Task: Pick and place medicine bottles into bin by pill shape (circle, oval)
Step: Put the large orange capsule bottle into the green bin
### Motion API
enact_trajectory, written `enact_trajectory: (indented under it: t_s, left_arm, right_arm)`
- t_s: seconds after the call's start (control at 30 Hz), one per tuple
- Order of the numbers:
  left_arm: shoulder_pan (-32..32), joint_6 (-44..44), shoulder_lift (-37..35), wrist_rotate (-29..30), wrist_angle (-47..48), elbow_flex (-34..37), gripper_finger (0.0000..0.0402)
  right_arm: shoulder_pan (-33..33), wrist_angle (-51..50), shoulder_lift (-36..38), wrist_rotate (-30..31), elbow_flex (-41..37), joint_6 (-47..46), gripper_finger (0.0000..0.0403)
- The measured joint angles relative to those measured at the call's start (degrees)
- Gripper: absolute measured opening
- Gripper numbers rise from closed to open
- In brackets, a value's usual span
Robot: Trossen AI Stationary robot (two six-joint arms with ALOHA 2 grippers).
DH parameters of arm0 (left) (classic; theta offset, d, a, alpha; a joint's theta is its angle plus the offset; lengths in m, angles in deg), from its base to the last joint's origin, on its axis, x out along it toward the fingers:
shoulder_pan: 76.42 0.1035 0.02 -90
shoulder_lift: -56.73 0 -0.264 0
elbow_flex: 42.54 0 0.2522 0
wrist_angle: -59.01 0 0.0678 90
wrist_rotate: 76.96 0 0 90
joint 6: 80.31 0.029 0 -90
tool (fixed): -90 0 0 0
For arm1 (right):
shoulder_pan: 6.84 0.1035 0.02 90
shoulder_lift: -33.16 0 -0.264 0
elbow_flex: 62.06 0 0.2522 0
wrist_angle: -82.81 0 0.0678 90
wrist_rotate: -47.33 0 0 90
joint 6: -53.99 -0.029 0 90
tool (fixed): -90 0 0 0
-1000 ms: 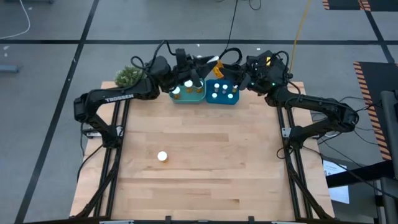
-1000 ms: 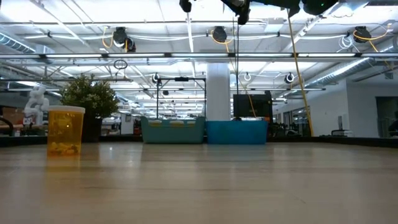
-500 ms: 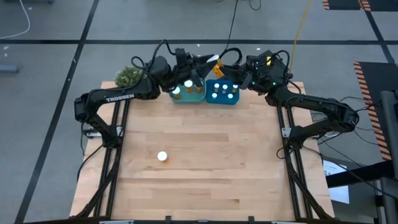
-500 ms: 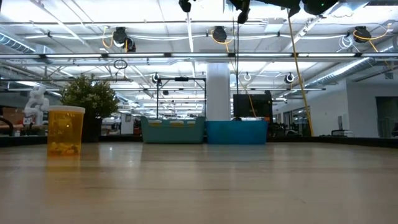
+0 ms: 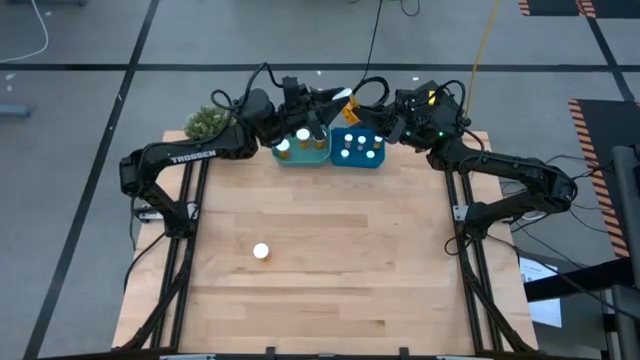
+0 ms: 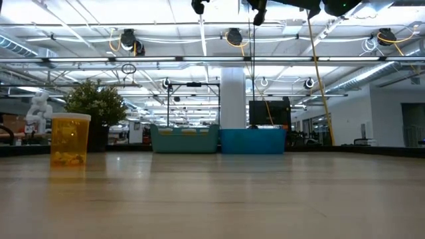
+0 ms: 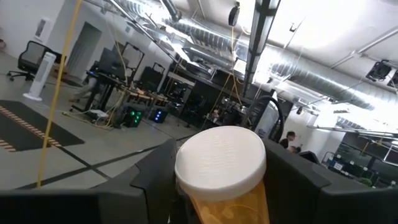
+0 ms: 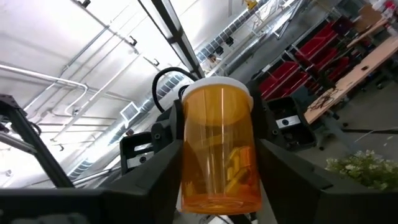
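Both grippers hang high over two bins at the table's far edge and face each other. My left gripper point(image 5: 322, 113) is above the teal bin point(image 5: 300, 155) and is shut on a medicine bottle point(image 7: 221, 186) with a white cap. My right gripper point(image 5: 374, 120) is above the blue bin point(image 5: 358, 160) and is shut on an orange medicine bottle point(image 8: 219, 152) with yellow pills inside. White-capped bottles stand in both bins. One more bottle point(image 5: 261, 251) stands upright on its base on the table, left of the middle. My left gripper pinches the bottle by its white cap point(image 7: 221, 163) between its two fingers point(image 7: 155, 180). The cap end points toward the wrist. The bottle is lifted clear, high above the bins. My right gripper pinches the bottle's orange wall point(image 8: 186, 155) between its two fingers point(image 8: 280, 168), one on each side. The bottle lies along the fingers, its white cap point(image 8: 217, 84) at the end away from the wrist. It is lifted clear of the bins and table.
A small green plant point(image 5: 206, 122) stands at the table's far left corner, beside the teal bin. The lone bottle point(image 6: 70, 139) is the only thing on the wide wooden tabletop point(image 5: 350, 260) in front of the bins.
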Motion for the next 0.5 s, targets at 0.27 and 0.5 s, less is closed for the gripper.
enact_trajectory:
  t_s: [0.27, 0.5]
  left_arm:
    - [-0.03, -1.62, 0.0, 0.19, -0.2, 0.0, 0.0212]
    - [-0.03, -1.37, 0.0, 1.53, -0.18, 0.0, 0.0212]
  right_arm:
    - [-0.02, -1.29, -0.02, -1.19, 0.01, -0.95, 0.0267]
    - [-0.31, -1.26, -0.04, -0.01, 0.01, 1.55, 0.0255]
